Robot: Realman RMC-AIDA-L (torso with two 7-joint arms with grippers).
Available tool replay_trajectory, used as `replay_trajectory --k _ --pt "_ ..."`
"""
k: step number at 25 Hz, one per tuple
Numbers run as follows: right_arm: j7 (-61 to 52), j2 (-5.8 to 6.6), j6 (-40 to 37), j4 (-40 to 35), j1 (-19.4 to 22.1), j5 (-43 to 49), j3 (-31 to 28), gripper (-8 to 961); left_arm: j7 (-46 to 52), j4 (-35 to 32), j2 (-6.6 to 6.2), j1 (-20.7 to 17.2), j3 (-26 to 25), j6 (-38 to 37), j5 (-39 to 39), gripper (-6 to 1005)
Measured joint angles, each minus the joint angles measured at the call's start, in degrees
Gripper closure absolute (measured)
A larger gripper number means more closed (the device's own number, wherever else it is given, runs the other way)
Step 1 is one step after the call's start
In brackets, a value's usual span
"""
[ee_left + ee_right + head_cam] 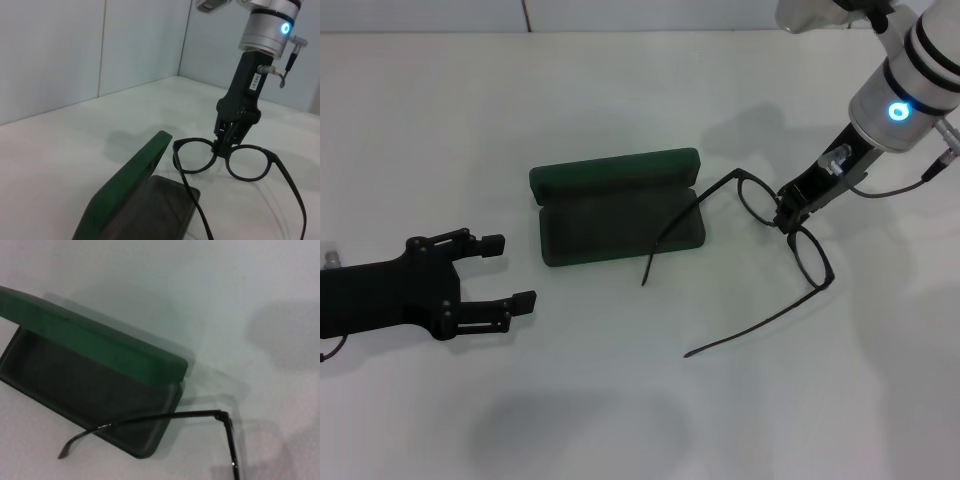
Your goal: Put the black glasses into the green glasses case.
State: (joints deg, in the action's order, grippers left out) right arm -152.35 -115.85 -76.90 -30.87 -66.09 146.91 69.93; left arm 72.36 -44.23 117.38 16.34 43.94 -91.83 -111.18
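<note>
— white table (pixel 620 420) all round, pale wall panels (pixel 60 50) behind. what's near you?

— the green glasses case (pixel 618 206) lies open, lid up at its far side. the black glasses (pixel 775 235) sit just right of it, one temple arm lying across the lining.

— and your claws?

— my right gripper (pixel 788 212) slants down from the upper right, closing on the bridge between the lenses. my left gripper (pixel 500 270) rests low at the left, fingers spread, well apart from the case.

Black glasses (pixel 790 240); dark green glasses case (pixel 616 180) (grey lining); white table (pixel 620 400); black left claw (pixel 500 272).
</note>
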Motion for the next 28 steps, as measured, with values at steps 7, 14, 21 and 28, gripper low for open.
replay_trajectory --k 7,14,21,28 --pt "0.02 0.04 -0.07 -0.11 0.27 0.21 -0.04 887 -0.02 0.03 0.04 0.08 0.0 -0.01 0.0 116" --pt "0.74 0.4 -1.54 -6.45 4.76 -0.42 -0.44 897 0.06 0.03 0.05 0.1 0.0 -0.15 0.11 117" --pt "4.13 2.61 -6.64 -18.12 13.4 -6.04 -6.58 897 0.97 0.03 0.35 -0.4 -0.06 -1.33 0.61 117" --pt "13.86 3.99 -9.32 -19.58 17.74 -14.13 -20.4 897 5.95 1.13 1.04 0.08 0.18 -1.99 0.94 118"
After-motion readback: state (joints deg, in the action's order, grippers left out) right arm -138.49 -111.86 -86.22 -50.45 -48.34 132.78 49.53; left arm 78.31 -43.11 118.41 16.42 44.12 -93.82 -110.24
